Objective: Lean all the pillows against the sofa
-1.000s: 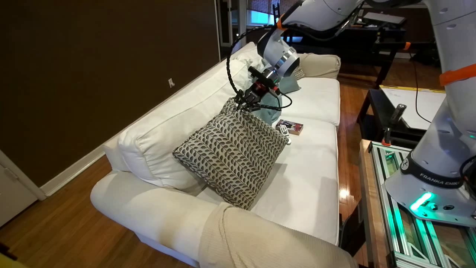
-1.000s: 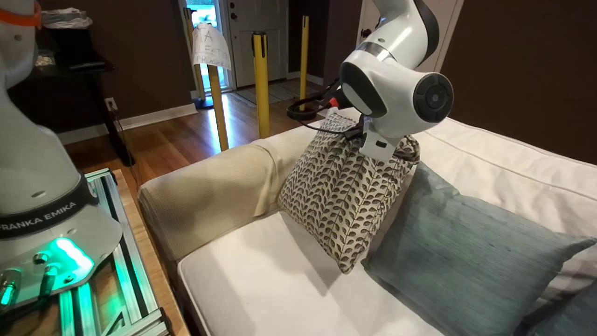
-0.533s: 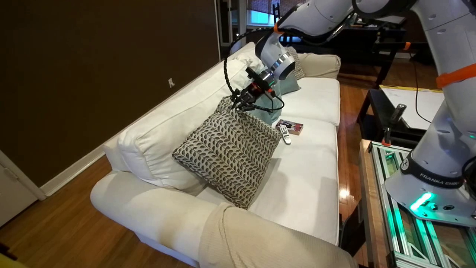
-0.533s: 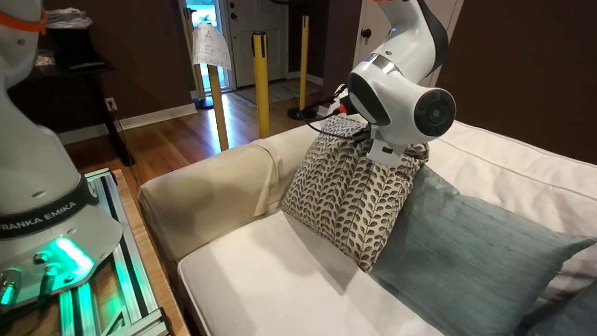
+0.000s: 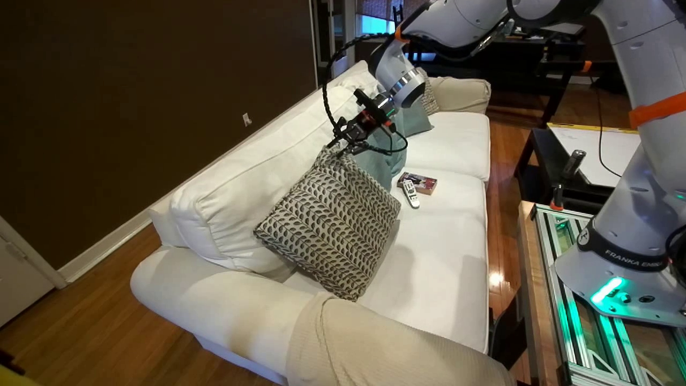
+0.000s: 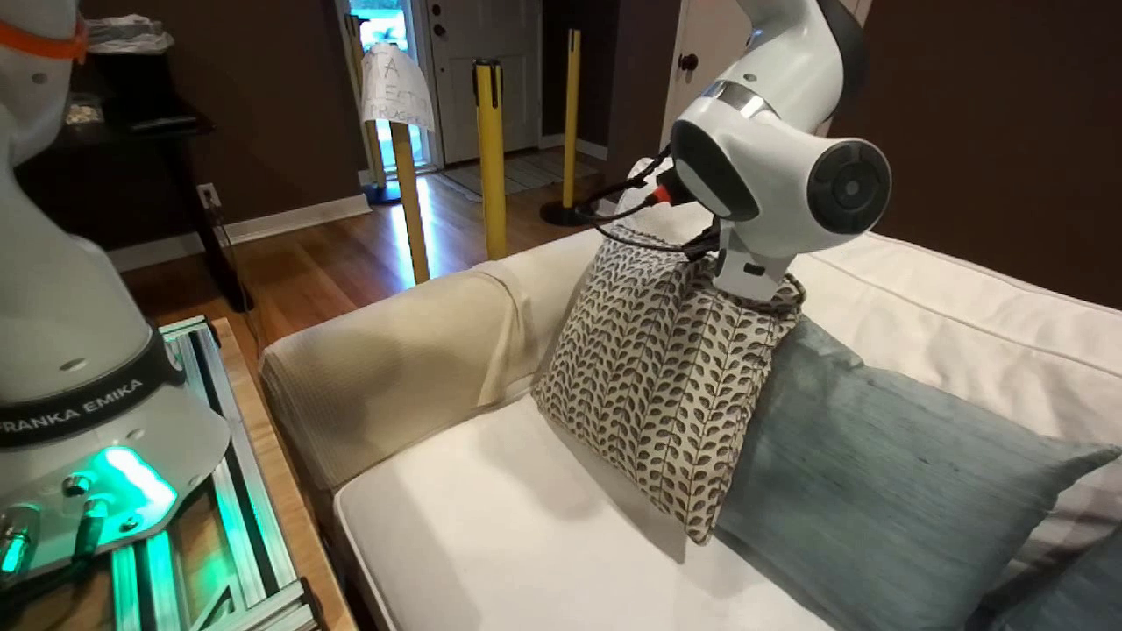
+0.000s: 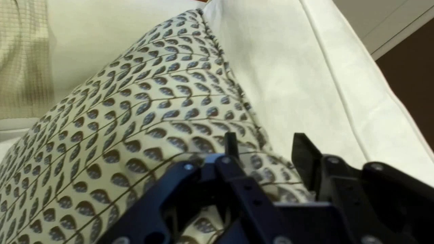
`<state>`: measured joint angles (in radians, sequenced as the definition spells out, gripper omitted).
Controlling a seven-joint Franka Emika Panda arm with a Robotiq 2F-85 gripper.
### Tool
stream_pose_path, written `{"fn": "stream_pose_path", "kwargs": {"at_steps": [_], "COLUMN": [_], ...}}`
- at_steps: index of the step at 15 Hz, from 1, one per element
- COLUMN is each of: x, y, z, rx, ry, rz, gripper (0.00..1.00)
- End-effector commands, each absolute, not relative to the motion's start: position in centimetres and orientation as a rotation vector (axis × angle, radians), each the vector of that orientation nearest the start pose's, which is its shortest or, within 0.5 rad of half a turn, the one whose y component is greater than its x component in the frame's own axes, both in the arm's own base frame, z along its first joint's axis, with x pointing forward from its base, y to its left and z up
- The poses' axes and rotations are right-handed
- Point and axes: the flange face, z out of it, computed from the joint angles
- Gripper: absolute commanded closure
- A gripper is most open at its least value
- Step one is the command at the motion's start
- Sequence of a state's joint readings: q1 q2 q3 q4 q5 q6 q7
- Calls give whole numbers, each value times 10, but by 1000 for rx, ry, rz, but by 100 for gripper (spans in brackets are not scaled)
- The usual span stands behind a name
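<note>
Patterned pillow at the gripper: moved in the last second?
Yes: in an exterior view, the pillow swung away from the white remote, toward the sofa's back cushion.

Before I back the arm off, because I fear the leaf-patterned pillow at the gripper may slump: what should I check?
1. Gripper open: ok, jaws apart.
2. Jaws free of the fabric: cannot tell.
3. Leaf-patterned pillow tilted back toward the sofa: ok.
4. It stays up unaided: cannot tell.
5. Nearest teal pillow leaning on the sofa: ok.
6. White remote clear of the leaf-patterned pillow: ok.
</note>
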<state>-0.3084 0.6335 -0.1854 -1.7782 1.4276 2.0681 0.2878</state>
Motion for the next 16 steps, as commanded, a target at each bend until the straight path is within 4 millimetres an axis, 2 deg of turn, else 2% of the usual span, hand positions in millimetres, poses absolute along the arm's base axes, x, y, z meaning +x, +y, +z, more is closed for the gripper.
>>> {"fn": "stream_pose_path", "kwargs": {"at_steps": [1,4,8,10,16], "x": [597,591,584,581,572], "y": [-258,-263,-271,-272,-255], "z": [256,290,324,333,344], "rx": [-1441,-1541,-1783,-1921,-2310], "ry": [1598,1582,1608,1583,1484], "rz": [105,78,-10,-52,-144], "gripper": [20,1,0,0,0]}}
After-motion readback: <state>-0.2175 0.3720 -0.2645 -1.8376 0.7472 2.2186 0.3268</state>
